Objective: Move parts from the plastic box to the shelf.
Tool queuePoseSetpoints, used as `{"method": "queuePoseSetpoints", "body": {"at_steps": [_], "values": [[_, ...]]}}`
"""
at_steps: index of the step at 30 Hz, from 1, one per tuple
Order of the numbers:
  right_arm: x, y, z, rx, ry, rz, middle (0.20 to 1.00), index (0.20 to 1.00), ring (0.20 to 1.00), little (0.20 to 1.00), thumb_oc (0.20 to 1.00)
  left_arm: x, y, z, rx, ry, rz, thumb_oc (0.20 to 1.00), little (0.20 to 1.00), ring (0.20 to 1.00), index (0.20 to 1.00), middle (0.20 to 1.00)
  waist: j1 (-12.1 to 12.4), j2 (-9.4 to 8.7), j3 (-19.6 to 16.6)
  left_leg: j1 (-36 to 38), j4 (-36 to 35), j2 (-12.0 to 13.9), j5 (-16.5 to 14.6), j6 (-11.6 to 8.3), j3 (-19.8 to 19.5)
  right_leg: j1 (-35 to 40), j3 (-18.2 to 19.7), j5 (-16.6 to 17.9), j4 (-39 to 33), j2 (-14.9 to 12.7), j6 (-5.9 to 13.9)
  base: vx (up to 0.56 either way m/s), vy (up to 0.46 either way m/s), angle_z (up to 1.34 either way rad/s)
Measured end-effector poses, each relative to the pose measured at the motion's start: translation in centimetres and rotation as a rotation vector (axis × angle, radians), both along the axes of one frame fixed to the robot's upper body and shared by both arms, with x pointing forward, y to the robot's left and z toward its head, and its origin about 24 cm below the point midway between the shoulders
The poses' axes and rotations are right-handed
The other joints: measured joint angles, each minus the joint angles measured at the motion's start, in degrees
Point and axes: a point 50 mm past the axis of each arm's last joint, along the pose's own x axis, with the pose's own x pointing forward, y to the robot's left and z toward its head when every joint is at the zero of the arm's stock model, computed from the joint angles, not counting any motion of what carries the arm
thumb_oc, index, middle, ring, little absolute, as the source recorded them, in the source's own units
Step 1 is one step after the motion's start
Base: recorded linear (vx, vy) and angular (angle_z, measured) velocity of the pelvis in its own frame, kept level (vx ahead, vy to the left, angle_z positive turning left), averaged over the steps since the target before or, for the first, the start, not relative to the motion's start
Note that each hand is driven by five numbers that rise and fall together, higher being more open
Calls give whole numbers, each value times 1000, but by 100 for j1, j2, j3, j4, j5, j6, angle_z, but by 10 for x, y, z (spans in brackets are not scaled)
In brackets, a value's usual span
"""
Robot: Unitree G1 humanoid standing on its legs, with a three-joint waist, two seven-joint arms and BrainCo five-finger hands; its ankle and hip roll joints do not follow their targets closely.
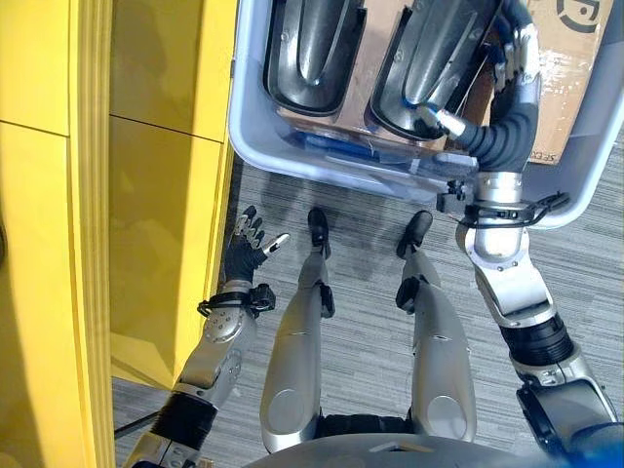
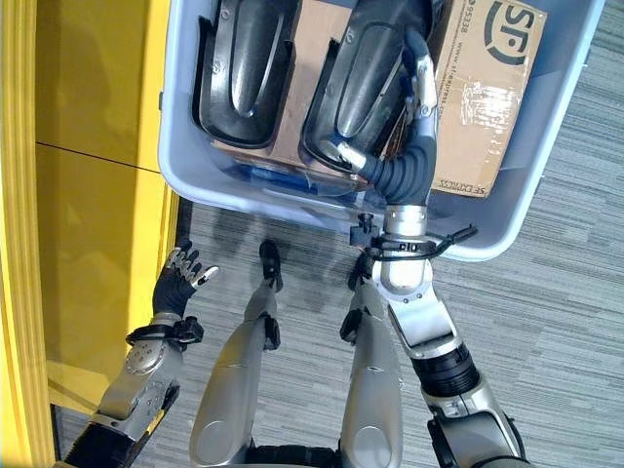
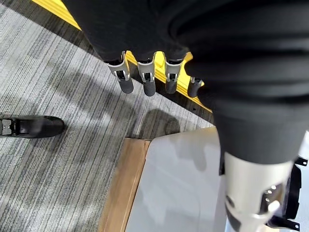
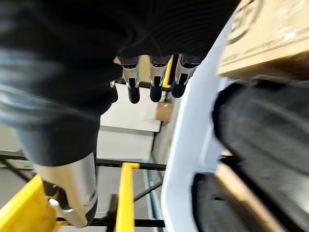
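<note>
A pale blue plastic box stands in front of me on the floor. Inside it, two black moulded parts lie on cardboard, one on the left and one on the right. My right hand reaches into the box against the right part, its thumb at the part's near rim and its fingers straight along the right side. In the right wrist view the black part lies beside the hand, not clasped. My left hand hangs open and empty low by the yellow shelf, with straight fingers.
A taped cardboard carton fills the right end of the plastic box. The yellow shelf runs along my whole left side, close to the box's left corner. Grey striped carpet lies open to my right.
</note>
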Motion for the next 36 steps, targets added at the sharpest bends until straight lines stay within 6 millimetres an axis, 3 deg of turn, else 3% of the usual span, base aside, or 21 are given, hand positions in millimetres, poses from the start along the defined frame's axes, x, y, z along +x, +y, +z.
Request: {"method": "queuePoseSetpoints", "body": {"at_steps": [7,19,36], "values": [[0,11,-8,-14,47,78,1000,1000,1000,1000,1000,0,-1,0,15,-3,-1,1000,1000,1000,1000,1000,-10,-9,0,-1,2,28,0,-2,50,-27,48,21,-8,22,-15,0,-2,-3],[14,14,-33,53,197,114,1000,1000,1000,1000,1000,0,0,0,15,0,5,1000,1000,1000,1000,1000,-9,-91,4,-12,2,34,-1,-3,62,-50,59,22,-9,17,-16,0,0,0],[36,9,-74,77,395,2,1000,1000,1000,1000,1000,-1,3,-7,20,30,29,1000,1000,1000,1000,1000,73,-89,3,-87,9,37,0,-4,81,-142,88,31,-10,17,-28,0,0,0]]}}
